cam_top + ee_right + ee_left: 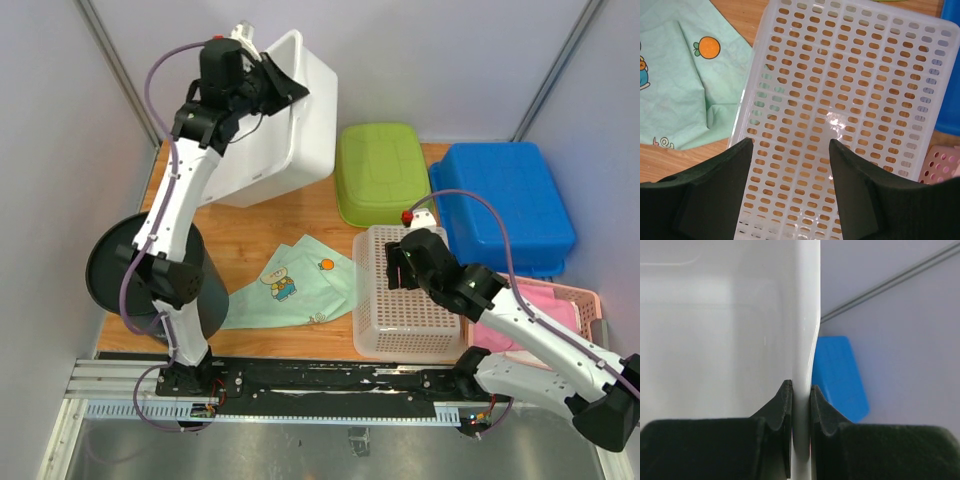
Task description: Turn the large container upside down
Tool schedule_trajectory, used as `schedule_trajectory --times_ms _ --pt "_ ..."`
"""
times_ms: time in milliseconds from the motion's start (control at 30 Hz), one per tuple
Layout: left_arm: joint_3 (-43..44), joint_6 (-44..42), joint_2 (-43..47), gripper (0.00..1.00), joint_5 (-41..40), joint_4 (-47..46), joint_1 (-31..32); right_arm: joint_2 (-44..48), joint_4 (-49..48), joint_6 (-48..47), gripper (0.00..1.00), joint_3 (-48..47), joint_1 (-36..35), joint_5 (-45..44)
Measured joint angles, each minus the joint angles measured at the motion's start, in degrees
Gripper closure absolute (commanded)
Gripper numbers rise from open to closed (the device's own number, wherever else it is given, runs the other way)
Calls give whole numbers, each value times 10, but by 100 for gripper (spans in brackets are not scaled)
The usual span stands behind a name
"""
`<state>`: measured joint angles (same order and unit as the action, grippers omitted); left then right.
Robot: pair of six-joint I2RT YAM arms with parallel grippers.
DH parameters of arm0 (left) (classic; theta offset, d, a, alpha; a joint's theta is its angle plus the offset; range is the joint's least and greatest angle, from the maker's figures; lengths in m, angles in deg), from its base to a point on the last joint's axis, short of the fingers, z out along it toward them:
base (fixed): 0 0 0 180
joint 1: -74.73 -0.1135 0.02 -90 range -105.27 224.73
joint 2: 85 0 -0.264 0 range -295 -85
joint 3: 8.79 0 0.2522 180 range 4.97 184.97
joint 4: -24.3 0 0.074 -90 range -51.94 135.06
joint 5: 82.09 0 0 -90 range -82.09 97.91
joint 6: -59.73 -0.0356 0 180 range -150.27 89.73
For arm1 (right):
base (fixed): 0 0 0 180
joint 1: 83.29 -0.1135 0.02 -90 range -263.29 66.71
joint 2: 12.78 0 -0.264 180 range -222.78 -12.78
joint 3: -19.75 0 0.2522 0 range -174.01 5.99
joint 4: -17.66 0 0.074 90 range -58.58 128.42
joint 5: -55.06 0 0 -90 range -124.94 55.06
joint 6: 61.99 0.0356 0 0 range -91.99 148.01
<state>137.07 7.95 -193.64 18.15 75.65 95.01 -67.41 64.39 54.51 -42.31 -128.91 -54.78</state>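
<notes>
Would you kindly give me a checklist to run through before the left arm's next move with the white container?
1. Left gripper clamped on the white container wall: ok, a finger on each side.
2. Container upside down: not ok, it stands tilted on edge.
3. Gap to the green tub beside it: cannot tell, they look very close.
4. Right gripper out of the way: ok, open over the white basket, holding nothing.
5. Container empty: cannot tell, inside mostly hidden.

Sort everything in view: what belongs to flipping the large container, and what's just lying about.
In the job: white container, left tool clamped on its rim.
Lying about: green tub, blue tub, white mesh basket, pink basket, printed cloth, black bin.
</notes>
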Motion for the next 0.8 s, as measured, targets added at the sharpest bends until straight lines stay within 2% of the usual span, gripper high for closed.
schedule_trajectory --times_ms 167,400,500,567,700,800 --pt "-39 73 50 100 91 -78 -32 19 2 8 36 0 4 -8" --pt "-163 205 66 100 198 -220 -64 21 2 23 36 0 4 -10" --pt "-226 253 66 100 232 -271 -69 23 0 24 36 0 4 -10" --pt "-274 306 73 100 256 -347 -78 23 -2 25 36 -1 4 -10" --pt "-376 358 130 100 273 -432 -115 21 -13 29 36 -6 4 -7" --pt "-409 377 145 93 285 -464 -151 15 -31 35 36 -16 7 1"
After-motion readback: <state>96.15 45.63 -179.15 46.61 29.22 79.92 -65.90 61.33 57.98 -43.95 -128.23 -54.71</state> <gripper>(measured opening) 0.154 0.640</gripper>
